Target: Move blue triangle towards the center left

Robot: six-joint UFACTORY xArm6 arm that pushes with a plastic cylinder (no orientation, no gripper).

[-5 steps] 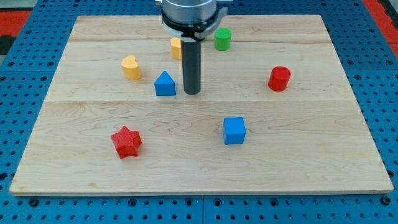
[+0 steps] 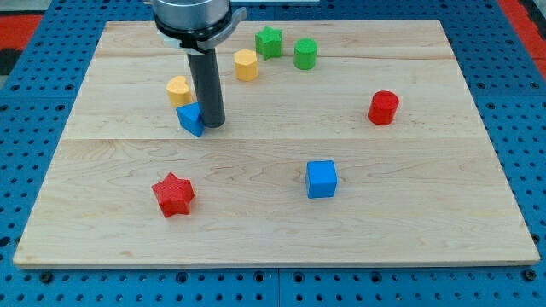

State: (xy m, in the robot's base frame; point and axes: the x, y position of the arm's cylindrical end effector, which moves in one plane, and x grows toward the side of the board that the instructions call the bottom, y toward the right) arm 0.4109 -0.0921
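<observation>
The blue triangle (image 2: 190, 118) lies on the wooden board (image 2: 273, 222), left of the middle, just below the yellow heart-shaped block (image 2: 178, 89). My tip (image 2: 212, 124) stands right against the blue triangle's right side, touching it. The rod rises from there to the view's top.
A yellow hexagonal block (image 2: 246, 65), a green star (image 2: 269, 41) and a green cylinder (image 2: 305, 54) sit near the top. A red cylinder (image 2: 383, 107) is at the right, a blue cube (image 2: 322, 179) lower middle, a red star (image 2: 173, 194) lower left.
My tip has moved left and pushed the blue triangle left, close to the yellow heart. The green star, hidden before by the arm, now shows.
</observation>
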